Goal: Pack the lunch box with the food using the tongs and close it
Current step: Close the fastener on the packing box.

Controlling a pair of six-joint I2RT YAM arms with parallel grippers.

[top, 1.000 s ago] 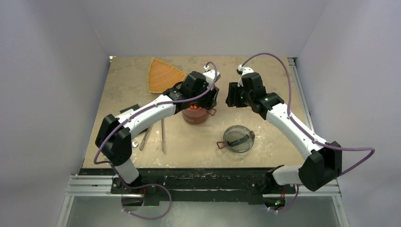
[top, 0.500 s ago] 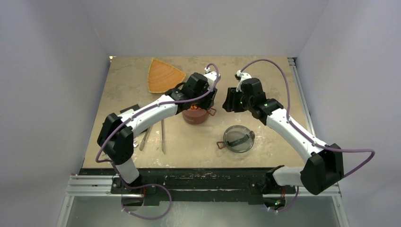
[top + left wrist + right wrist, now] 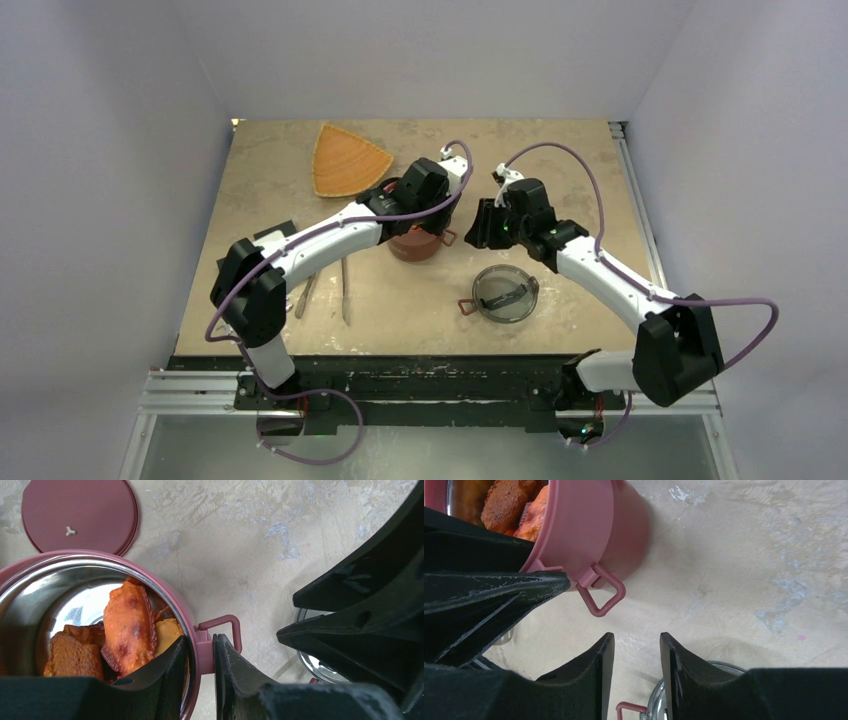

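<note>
The left gripper [image 3: 200, 647] straddles the filled lunch box [image 3: 85, 553] rim by its handle [image 3: 231, 627] at mid table [image 3: 560, 170] (clamped or not, I cannot tell), so pinch squarely and keep it level while the right gripper [image 3: 636, 645] hovers open-jawed alongside.

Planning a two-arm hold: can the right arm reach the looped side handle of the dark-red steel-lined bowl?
Probably yes: right gripper open, looped handle just ahead, bare tabletop between. Left gripper, clamped on the dark-red steel-lined bowl rim beside it, leaves little room.
</note>
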